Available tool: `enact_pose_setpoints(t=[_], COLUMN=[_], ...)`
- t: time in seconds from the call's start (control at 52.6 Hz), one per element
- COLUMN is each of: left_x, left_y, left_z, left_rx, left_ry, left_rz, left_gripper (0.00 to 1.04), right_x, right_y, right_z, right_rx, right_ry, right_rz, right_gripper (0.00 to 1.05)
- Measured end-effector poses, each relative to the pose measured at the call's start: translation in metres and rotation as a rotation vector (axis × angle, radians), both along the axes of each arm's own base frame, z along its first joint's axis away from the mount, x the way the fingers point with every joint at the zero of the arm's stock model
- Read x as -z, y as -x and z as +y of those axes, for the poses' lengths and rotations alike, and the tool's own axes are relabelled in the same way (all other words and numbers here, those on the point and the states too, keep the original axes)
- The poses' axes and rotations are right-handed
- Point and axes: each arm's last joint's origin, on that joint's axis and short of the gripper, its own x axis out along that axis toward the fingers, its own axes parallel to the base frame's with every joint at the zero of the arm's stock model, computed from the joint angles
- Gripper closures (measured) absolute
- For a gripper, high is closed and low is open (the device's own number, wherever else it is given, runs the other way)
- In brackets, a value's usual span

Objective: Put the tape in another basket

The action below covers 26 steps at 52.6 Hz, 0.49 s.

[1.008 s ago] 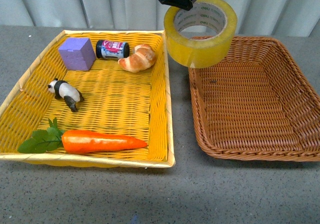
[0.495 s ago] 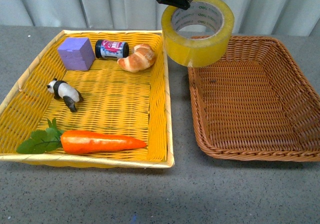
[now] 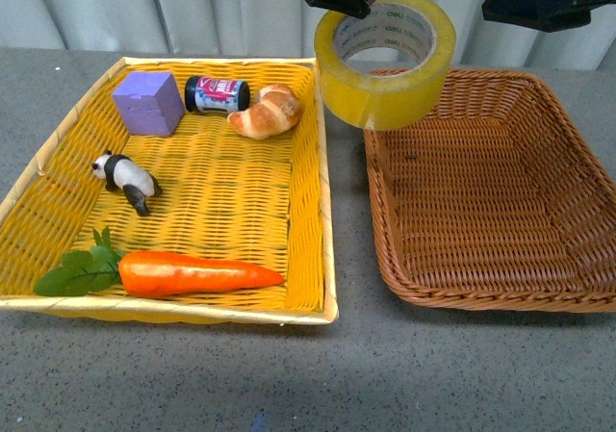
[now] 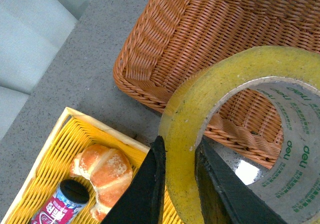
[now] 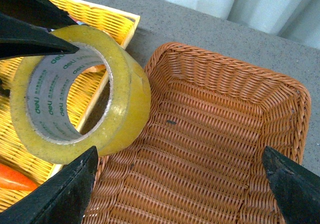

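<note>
Across the whole scene we see a grey speckled tabletop (image 3: 289,374), backed by a pale pleated curtain (image 3: 144,9). On it sit the bright yellow woven tray (image 3: 325,259) to the left and the brown wicker basket (image 3: 481,191) to the right, near each other with a narrow strip of table between them. We find the tape (image 3: 385,90) in the air above that strip and the basket's far left corner; whether it is over the basket's floor we cannot quite tell. The left gripper (image 4: 180,184) pinches the roll's wall, one finger outside and one inside the core. The right gripper (image 5: 172,181) hangs above the basket, fingers spread wide. In the tray lie a carrot (image 3: 197,273), a purple cube (image 3: 147,103), a croissant (image 3: 265,112), a panda figure (image 3: 125,180) and a small can (image 3: 217,95).
</note>
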Motion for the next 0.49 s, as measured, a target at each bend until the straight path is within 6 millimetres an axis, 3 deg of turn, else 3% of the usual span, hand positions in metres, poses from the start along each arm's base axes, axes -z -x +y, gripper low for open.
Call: enact_pose_setpoints(t=[0.495], left_x=[0.0], left_y=[0.0], left_z=[0.0], left_rx=[0.0], left_ry=[0.0], left_rz=[0.0], left_gripper=[0.91], right_x=[0.014], right_y=[-0.039], right_z=[0.025], right_rx=[-0.06], right_ry=[0.008], right_rz=[0.053], right_gripper=[0.09])
